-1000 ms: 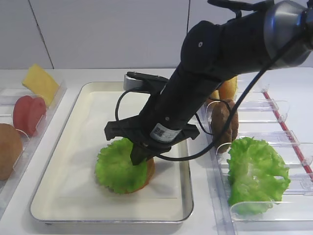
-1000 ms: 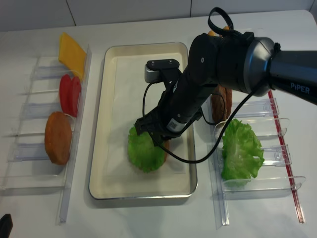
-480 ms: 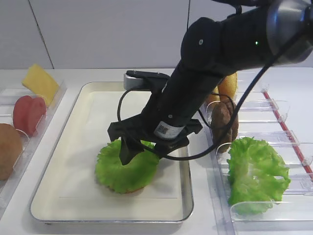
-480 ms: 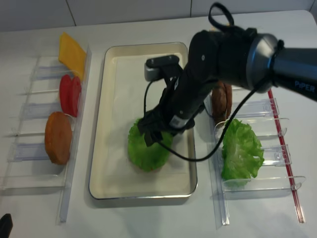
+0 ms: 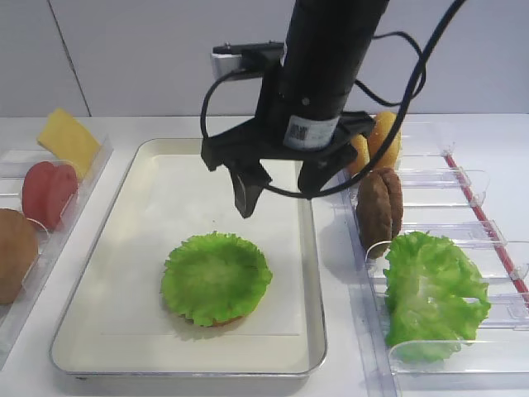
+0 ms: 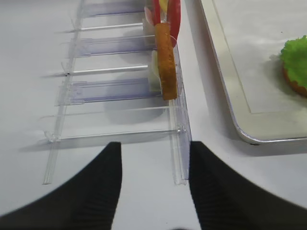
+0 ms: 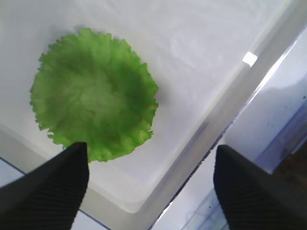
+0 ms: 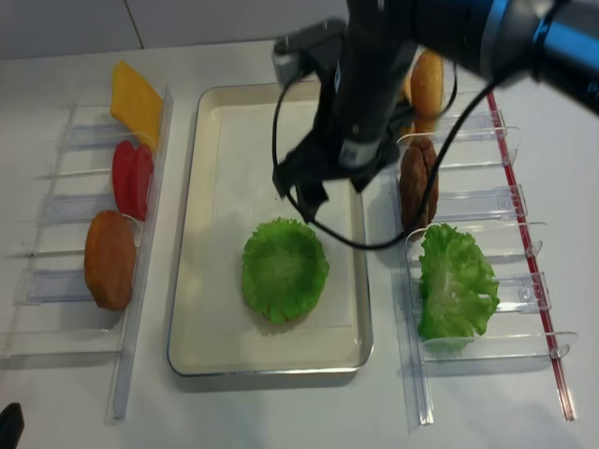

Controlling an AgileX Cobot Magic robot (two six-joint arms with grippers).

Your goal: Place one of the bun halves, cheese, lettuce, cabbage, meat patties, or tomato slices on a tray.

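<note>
A: A white tabletop is filling the views, with a pale panelled wall behind it and clear plastic holders [image 8: 56,271] lining both sides. Where is the job standing?

B: The tray [image 5: 107,240] is sitting in the middle, and the lettuce [image 5: 216,277] is lying flat on its white lining, toward the near end. A thin brown edge is peeking out under the leaf in the left wrist view, so I'm judging a bun half is lying beneath it, mostly hidden.

A: And the right gripper [image 5: 283,186]?

B: It is hovering above the tray, clear of the leaf, with its jaws spread wide and nothing between them. In its own wrist view the two dark fingers [image 7: 45,184] are framing the lettuce [image 7: 93,93] from above without touching it.

A: So the placement is looking done?

B: For this item, yes, in my judgement: the leaf is resting on its own inside the rim. Nothing else but the bun half beneath it is sitting on the tray.

A: What is waiting in the racks?

B: On the left, the cheese [image 8: 137,101], the tomato slices [image 8: 132,178] and a bun half [image 8: 109,259]. On the right, another bun [image 8: 426,84], the meat patties [image 8: 418,183] standing on edge, and a bunch of bigger green leaves [image 8: 456,281].

A: The left gripper [image 6: 152,184]?

B: Only its own camera is showing it, parked well above the table by the left rack, fingers apart and gripping nothing.
</note>
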